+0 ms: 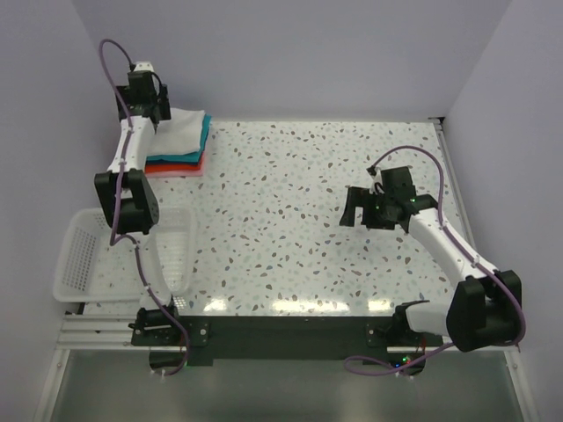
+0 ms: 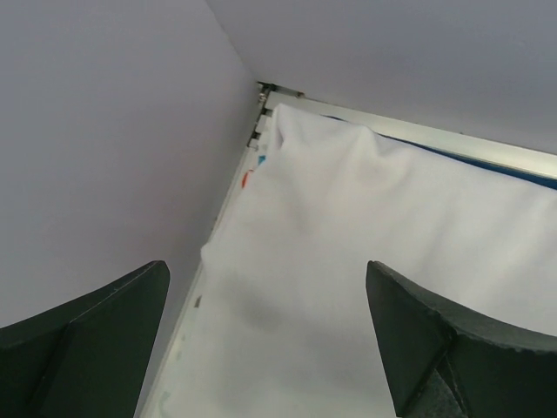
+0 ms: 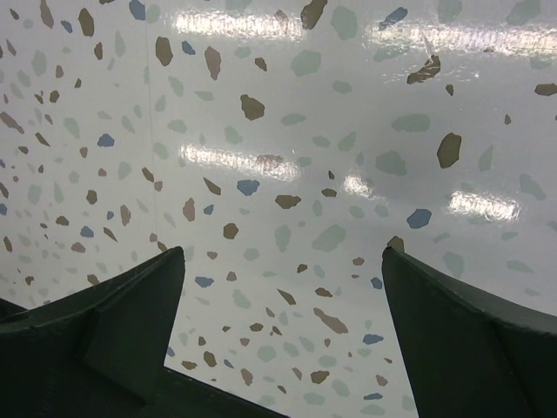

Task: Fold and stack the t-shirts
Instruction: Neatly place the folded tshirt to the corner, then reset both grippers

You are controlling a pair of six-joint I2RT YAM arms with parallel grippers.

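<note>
No writing, label, brand, number or sign can be read in any view. The white t-shirt (image 2: 348,261), seen close from the left wrist, shows only plain cloth with small blurred colour flecks at its left edge. The speckles on the table (image 3: 287,131) are pattern, not characters.

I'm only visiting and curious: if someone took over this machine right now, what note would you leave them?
Left gripper: open above the folded plain white cloth t-shirt, holding nothing.
Right gripper: open over the speckled table, holding nothing.
Stack, far left corner: white on top, teal cloth t-shirt beneath, red-orange cloth t-shirt next, pink cloth at the bottom.
Done: all four look folded and stacked.
Left: probably only pulling the arms back.
</note>
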